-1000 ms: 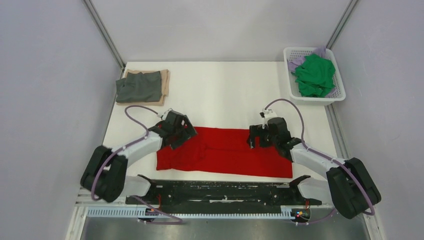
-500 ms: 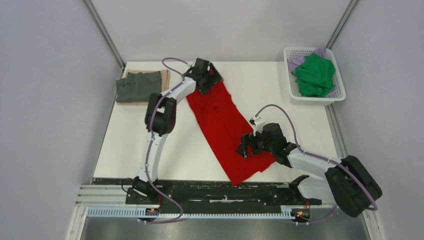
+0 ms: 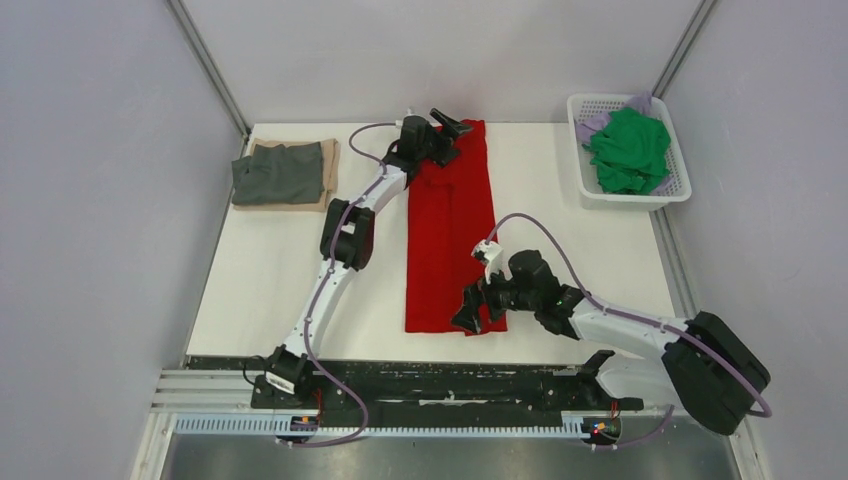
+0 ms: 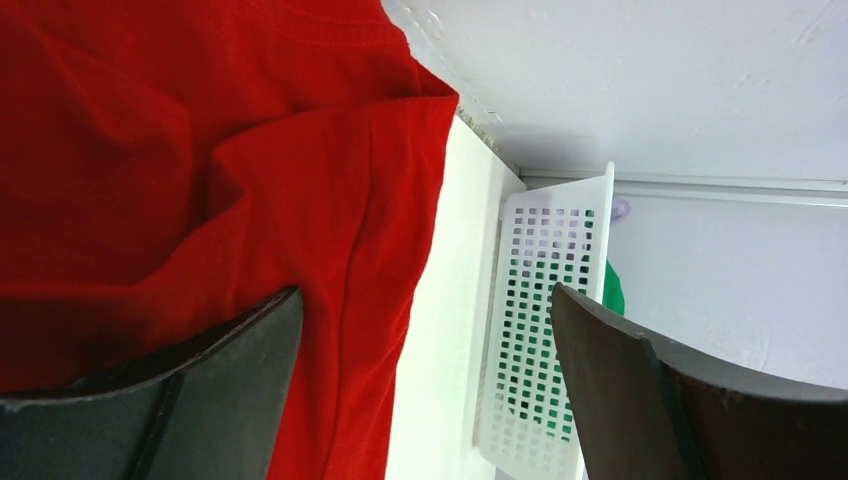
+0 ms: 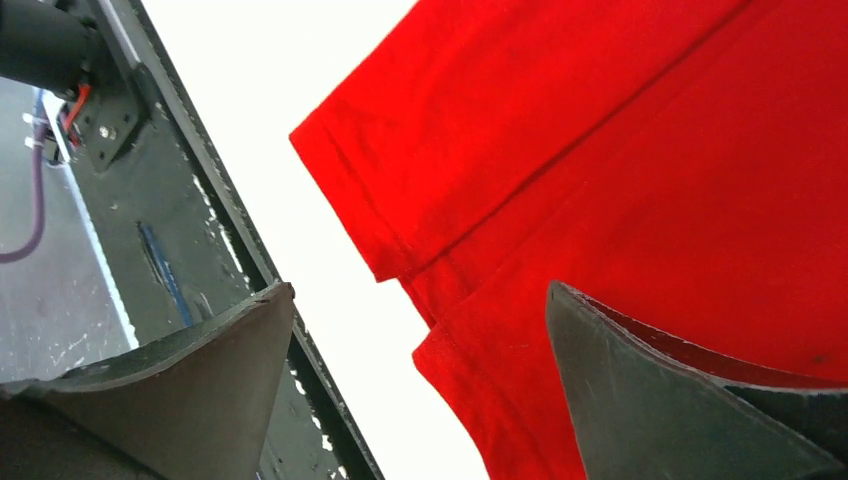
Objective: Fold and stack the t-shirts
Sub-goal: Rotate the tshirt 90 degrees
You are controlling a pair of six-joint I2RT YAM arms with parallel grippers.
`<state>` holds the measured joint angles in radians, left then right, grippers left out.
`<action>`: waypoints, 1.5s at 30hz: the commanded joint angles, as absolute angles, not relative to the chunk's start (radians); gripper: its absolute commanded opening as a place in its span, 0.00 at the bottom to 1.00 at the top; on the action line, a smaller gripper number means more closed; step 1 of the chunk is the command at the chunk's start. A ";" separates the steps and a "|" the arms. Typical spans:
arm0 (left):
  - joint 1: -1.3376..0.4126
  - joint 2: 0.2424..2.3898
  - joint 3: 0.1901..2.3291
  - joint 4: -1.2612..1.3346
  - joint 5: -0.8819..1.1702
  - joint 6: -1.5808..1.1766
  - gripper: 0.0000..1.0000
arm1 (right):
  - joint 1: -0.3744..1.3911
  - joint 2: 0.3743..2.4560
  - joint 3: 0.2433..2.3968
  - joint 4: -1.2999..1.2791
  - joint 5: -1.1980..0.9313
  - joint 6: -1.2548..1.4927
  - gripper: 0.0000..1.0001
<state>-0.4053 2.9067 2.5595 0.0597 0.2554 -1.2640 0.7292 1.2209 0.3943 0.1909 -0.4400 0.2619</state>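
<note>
The red t-shirt point(image 3: 448, 225) lies folded into a long strip running from the far edge towards the near edge of the white table point(image 3: 280, 270). My left gripper point(image 3: 449, 132) is open over its far end; the red cloth point(image 4: 200, 180) shows under one finger. My right gripper point(image 3: 478, 312) is open over the near right corner of the strip point(image 5: 600, 180). A folded dark grey t-shirt point(image 3: 277, 174) lies on a folded tan one point(image 3: 331, 160) at the far left. A green t-shirt point(image 3: 628, 150) and a lilac one point(image 3: 592, 126) sit in the basket.
The white lattice basket point(image 3: 676, 180) stands at the far right corner, also in the left wrist view point(image 4: 545, 330). The black arm rail point(image 3: 430, 385) runs along the near table edge, seen in the right wrist view point(image 5: 150, 230). Grey walls enclose the table.
Both grippers turned the red t-shirt from lying crosswise near the front to lying lengthwise. The left arm stretched to the far edge, the right moved to the near end. Both are still open.
</note>
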 commanded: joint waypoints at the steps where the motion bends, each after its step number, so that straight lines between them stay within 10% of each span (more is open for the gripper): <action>1: -0.420 2.946 2.553 0.046 0.267 -1.263 1.00 | 0.730 1.111 0.369 0.252 -0.398 0.265 0.98; 13: -0.496 2.409 2.328 -0.258 0.308 -0.784 1.00 | 0.718 0.938 0.399 0.002 -0.110 0.223 0.98; 19: -0.514 1.895 1.707 -0.294 0.079 -0.651 1.00 | 0.856 1.008 0.551 -0.221 -0.077 0.138 0.98; 27: -0.541 1.343 0.905 -0.212 -0.127 -0.791 1.00 | 1.007 1.191 0.644 -0.291 -0.007 0.126 0.71; 36: -0.603 1.196 0.602 -0.212 -0.022 -0.890 1.00 | 1.010 1.325 0.648 -0.225 0.022 0.133 0.39; 45: -0.652 1.158 0.562 -0.276 -0.099 -0.890 1.00 | 1.044 1.342 0.630 -0.195 0.070 0.172 0.36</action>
<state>-0.6441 1.1908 0.5663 -0.2691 -0.0570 -0.8513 1.0260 1.3411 0.6151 -0.2420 0.0273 0.1486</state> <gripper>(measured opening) 0.994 0.362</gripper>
